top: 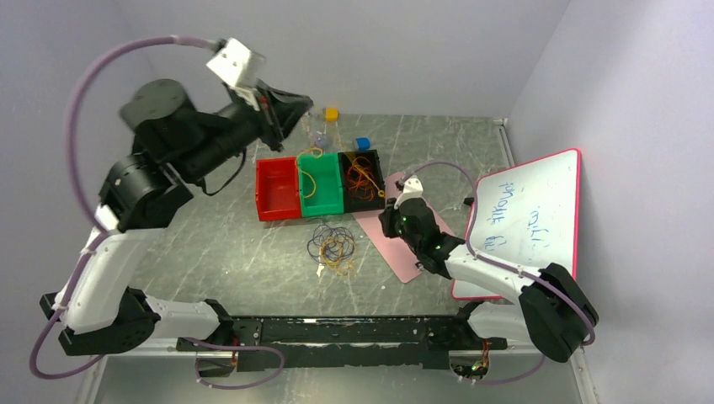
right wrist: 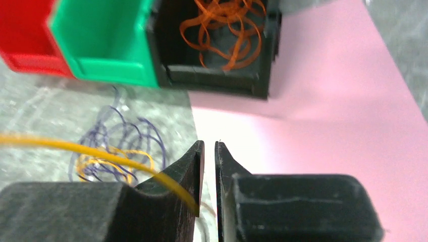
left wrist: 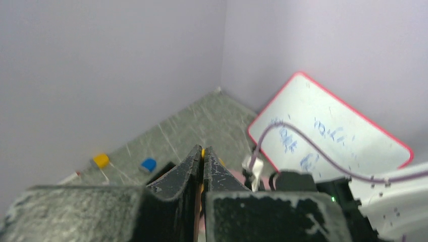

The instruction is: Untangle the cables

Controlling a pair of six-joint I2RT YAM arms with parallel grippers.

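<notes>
Splitting the tangle (top: 334, 244)
My right pincer (right wrist: 209, 143) grips a yellow cable (right wrist: 101, 157); left pincer (left wrist: 202, 148) (high, eleven o'clock) grips yellow too, probably to pull loops apart.

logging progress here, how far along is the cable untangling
Done: orange cables lie in the black bin. In hand: the left hand pinches a yellow loop over the green bin; the right hand grips a yellow strand. Left: the purple-and-yellow tangle on the table.

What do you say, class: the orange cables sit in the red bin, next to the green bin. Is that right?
Not right. The orange cables sit in the black bin, next to the green bin. The right wrist view shows this plainly.
</notes>
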